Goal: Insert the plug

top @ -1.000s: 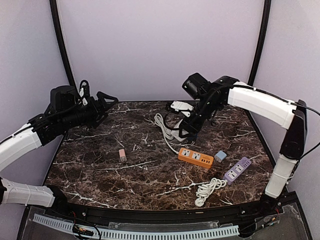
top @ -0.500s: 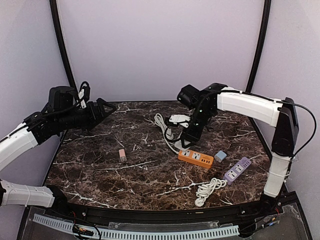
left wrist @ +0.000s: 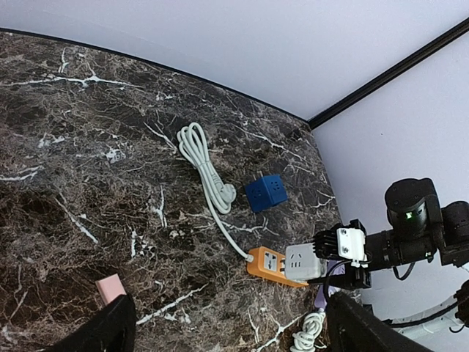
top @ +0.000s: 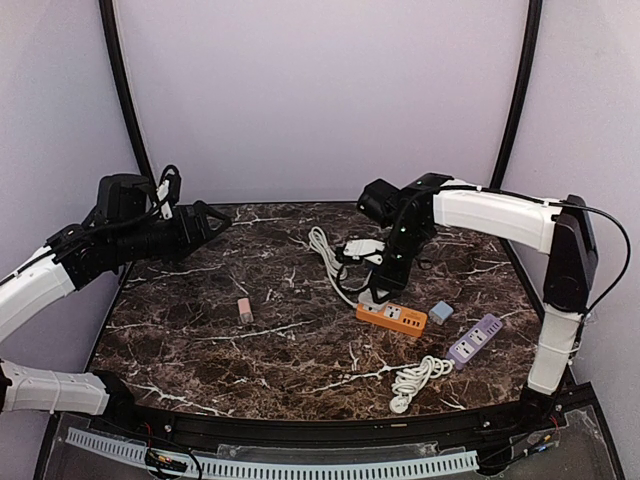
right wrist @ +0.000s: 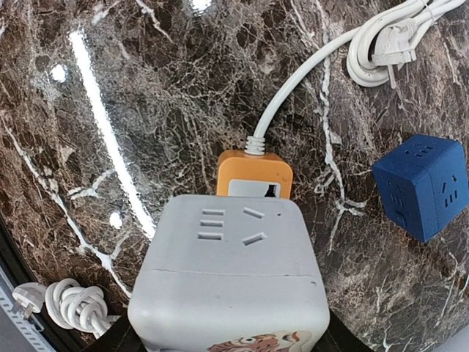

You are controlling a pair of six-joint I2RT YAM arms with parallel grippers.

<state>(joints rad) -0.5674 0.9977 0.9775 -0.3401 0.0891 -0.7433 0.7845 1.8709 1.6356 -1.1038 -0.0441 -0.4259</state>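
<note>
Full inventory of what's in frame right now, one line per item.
orange power strip: 1, orange with white cord, table centre-right
cube adapter: 1, pale grey, in the right claw, over the orange strip's cord end
blue cube: 1, dark blue, on the table beyond the orange strip
purple power strip: 1, lilac with coiled white cord, near right
small adapter: 1, grey-blue, between the two strips
pink block: 1, pink, left of centre
table: 1, dark marble
left claw: 1, black, open, raised at far left
right claw: 1, black, shut on the cube adapter
</note>
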